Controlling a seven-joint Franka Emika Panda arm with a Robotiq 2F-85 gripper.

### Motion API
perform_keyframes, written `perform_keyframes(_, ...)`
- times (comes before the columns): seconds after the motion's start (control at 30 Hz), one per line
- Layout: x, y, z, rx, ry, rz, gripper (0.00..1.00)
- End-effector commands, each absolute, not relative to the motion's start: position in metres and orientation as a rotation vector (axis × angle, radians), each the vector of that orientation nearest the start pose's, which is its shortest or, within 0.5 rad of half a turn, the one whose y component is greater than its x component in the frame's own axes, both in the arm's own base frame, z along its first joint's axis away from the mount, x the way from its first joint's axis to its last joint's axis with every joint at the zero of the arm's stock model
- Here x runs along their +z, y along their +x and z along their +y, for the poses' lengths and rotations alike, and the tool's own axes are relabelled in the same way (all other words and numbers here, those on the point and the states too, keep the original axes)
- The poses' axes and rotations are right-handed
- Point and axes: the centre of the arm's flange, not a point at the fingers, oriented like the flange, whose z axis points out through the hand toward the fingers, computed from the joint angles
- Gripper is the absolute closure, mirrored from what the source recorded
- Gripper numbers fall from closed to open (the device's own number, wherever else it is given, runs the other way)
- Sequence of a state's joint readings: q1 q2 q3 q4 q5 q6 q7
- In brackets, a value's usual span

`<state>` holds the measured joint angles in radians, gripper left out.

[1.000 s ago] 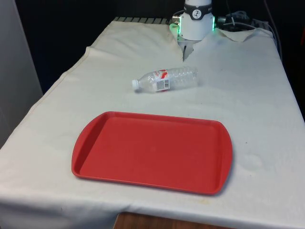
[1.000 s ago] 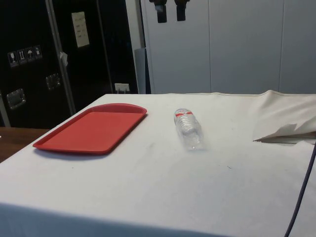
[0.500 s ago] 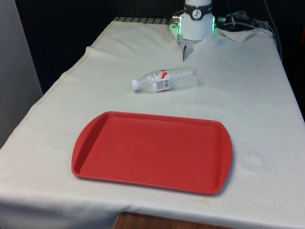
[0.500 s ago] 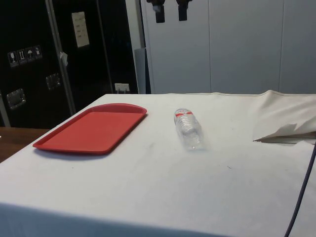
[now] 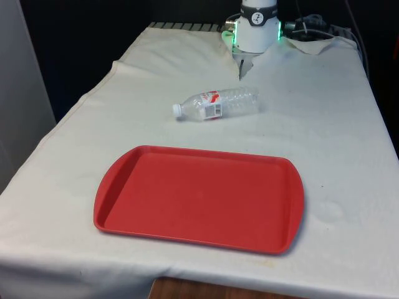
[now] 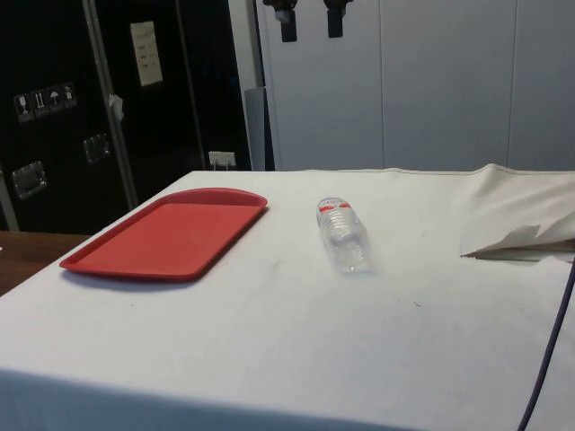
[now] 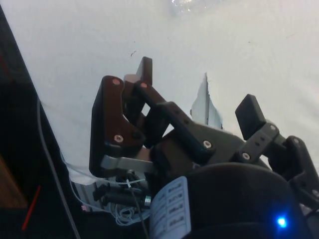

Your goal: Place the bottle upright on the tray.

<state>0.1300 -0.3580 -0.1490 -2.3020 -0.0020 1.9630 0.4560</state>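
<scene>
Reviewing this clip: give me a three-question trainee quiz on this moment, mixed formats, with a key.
1. True or false: the water bottle lies on its side on the white cloth, off the red tray.
2. Multiple choice: in the front view, the bottle's white cap points toward A) the front view's left, B) the front view's right, C) straight up.
3. Fill in: the end effector hangs high above the table with its fingers ____.

Key: 1 true; 2 A; 3 open.
</scene>
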Motion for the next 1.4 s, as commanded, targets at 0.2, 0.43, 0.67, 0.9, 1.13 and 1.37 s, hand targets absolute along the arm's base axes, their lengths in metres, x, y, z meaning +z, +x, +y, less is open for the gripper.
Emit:
perform_keyframes(0.2,0.4877,0.4448,-0.0134,-0.007,-2.987,0.786,0.00)
perform_keyframes(0.43,0.4877,0.4448,-0.0134,-0.005,-2.967,0.859,0.00)
perform_keyframes(0.67,0.4875,0.4447,-0.0129,-0.001,-2.952,0.910,0.00)
perform_keyframes(0.9,0.4866,0.4446,-0.0129,0.004,-2.929,0.983,0.00)
perform_keyframes(1.13,0.4872,0.4449,-0.0138,0.003,-2.897,1.073,0.00)
perform_keyframes(1.37,0.4867,0.4446,-0.0137,0.008,-2.872,1.141,0.00)
